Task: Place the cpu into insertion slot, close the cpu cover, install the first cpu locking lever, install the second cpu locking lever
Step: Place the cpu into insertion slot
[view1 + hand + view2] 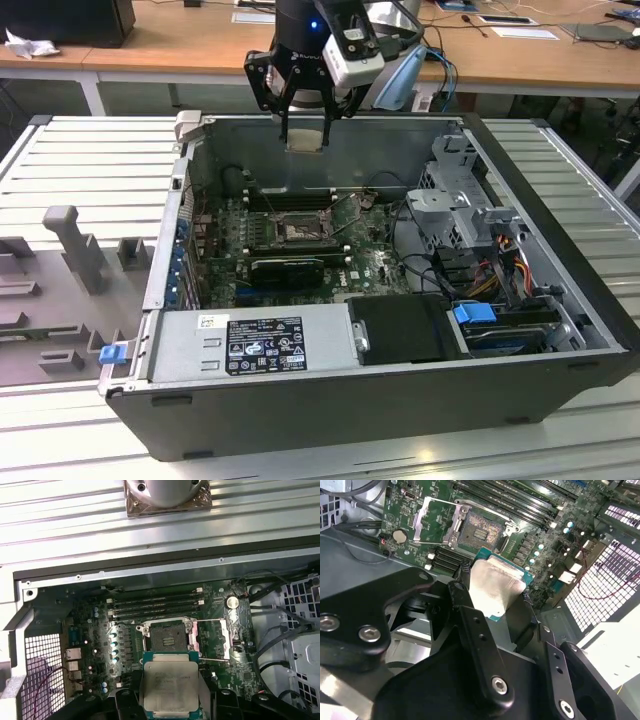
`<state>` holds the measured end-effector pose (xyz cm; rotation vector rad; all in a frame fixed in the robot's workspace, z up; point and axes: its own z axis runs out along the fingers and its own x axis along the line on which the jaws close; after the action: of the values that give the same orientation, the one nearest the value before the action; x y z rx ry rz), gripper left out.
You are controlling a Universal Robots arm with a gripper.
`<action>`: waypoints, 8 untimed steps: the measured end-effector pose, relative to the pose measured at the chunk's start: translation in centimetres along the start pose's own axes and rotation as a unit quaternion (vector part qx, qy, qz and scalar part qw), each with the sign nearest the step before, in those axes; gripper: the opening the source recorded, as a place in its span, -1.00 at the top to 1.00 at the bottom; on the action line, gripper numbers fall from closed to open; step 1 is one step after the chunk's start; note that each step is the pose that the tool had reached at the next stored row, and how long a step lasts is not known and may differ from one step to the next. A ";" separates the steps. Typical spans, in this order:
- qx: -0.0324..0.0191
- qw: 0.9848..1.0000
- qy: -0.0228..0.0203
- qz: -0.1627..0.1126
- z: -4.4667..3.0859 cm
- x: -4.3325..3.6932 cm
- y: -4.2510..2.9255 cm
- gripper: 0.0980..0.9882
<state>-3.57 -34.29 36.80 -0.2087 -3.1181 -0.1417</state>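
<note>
Silvery-grey square cpu (170,685), pinched in the black gripper (303,130), hangs by the far wall of the grey case (390,150); tilted lowering into the black-rimmed insertion slot (169,639) could damage it.

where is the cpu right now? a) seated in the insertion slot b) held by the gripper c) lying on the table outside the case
b, the gripper is clamped on the cpu, while the insertion slot sits bare with the cpu cover swung open.
</note>
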 end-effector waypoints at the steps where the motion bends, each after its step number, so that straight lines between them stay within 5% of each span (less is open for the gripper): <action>1: 0.000 1.000 0.000 0.002 0.00 0.00 0.00 0.03; 8: 0.000 1.000 -0.001 0.015 0.00 0.00 0.00 0.03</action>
<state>-3.58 -34.29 36.80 -0.2562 -3.1159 -0.1419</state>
